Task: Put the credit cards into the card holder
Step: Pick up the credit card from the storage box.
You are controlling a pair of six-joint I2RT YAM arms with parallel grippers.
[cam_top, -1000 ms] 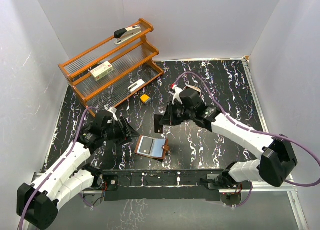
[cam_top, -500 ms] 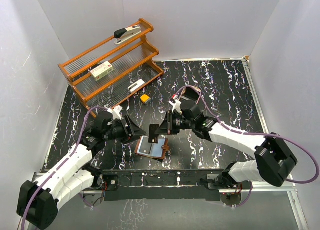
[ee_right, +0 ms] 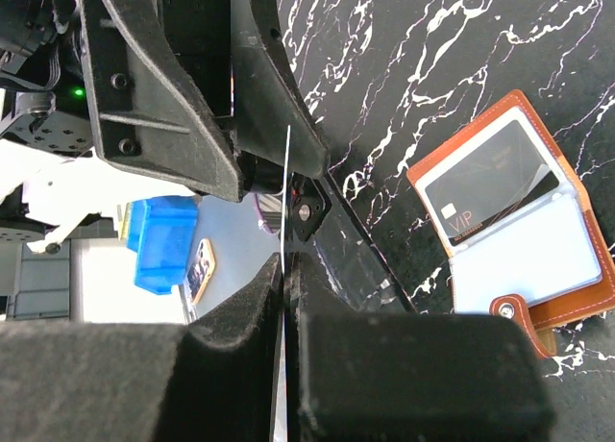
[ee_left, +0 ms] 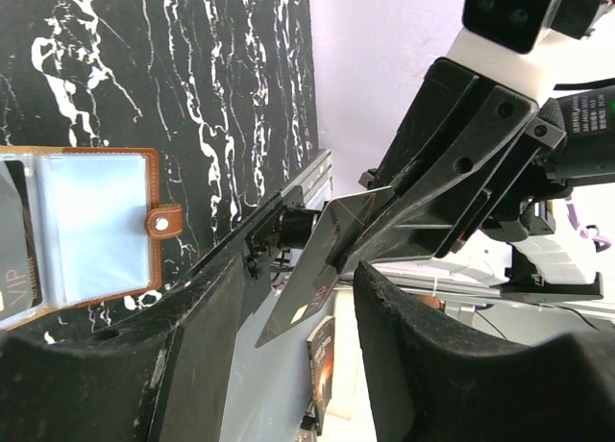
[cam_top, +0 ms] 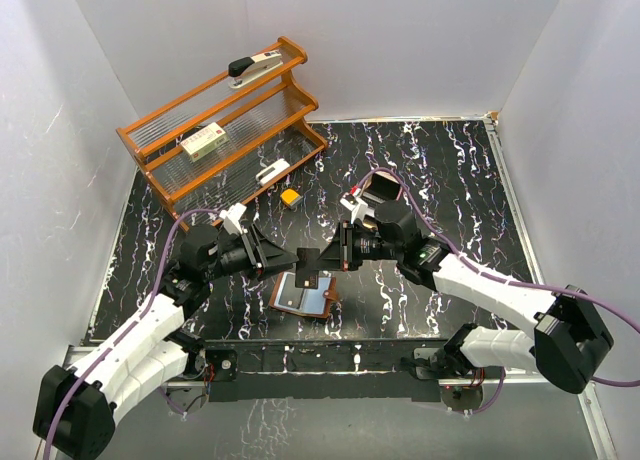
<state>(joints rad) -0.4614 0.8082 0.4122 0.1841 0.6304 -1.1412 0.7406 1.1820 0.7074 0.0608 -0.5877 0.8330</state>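
Note:
The card holder (cam_top: 305,296) lies open on the black table, a dark VIP credit card (ee_right: 490,187) in its left pocket. My right gripper (cam_top: 331,257) is shut on a second dark credit card (cam_top: 309,265) and holds it on edge above the holder. My left gripper (cam_top: 281,257) is open and faces it; the card's free end (ee_left: 322,255) sits between the left fingers (ee_left: 192,346), apart from both. In the right wrist view the card (ee_right: 286,192) shows edge-on, clamped at my right gripper (ee_right: 286,261), with the holder (ee_right: 577,303) to the right.
A wooden rack (cam_top: 225,130) with a stapler (cam_top: 255,66) and a small box stands at the back left. A small yellow-orange block (cam_top: 290,196) lies near it. A brown object (cam_top: 381,189) shows behind the right arm. White walls enclose the table.
The right gripper carried the card toward the front, over the holder. The left gripper moved right to meet it, and the card's end now sits between the open left fingers.

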